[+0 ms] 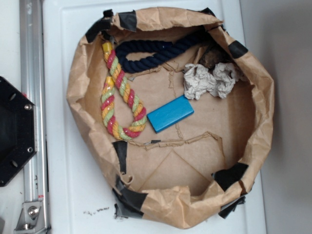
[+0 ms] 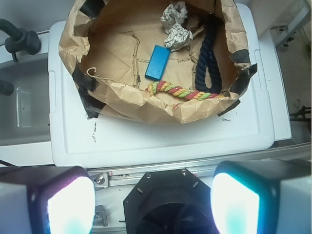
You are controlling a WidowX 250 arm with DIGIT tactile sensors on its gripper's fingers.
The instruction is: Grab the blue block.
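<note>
Wrist view shows our end effector (image 2: 152, 204) spread wide, well short of the paper basket (image 2: 73, 48). Inside it, the blue block (image 2: 157, 62) lies flat near the multicoloured rope (image 2: 183, 91); we should descend squarely across its narrow width.

White desk, grey surroundings

You see a white desk (image 1: 73, 185) beside a metal rail (image 1: 33, 122), with a grey wall (image 1: 287, 97) alongside.

Flat sky-blue rectangular block (image 1: 170, 113) lying tilted on floor of crumpled brown-paper basin (image 1: 78, 83) edged with black tape. Just left, touching or nearly so: looped red-yellow-green twisted rope (image 1: 119, 95). Above: dark navy twisted rope (image 1: 156, 51). Upper right: crumpled pale paper wad (image 1: 209, 80). All atop white counter (image 1: 73, 185).
</note>
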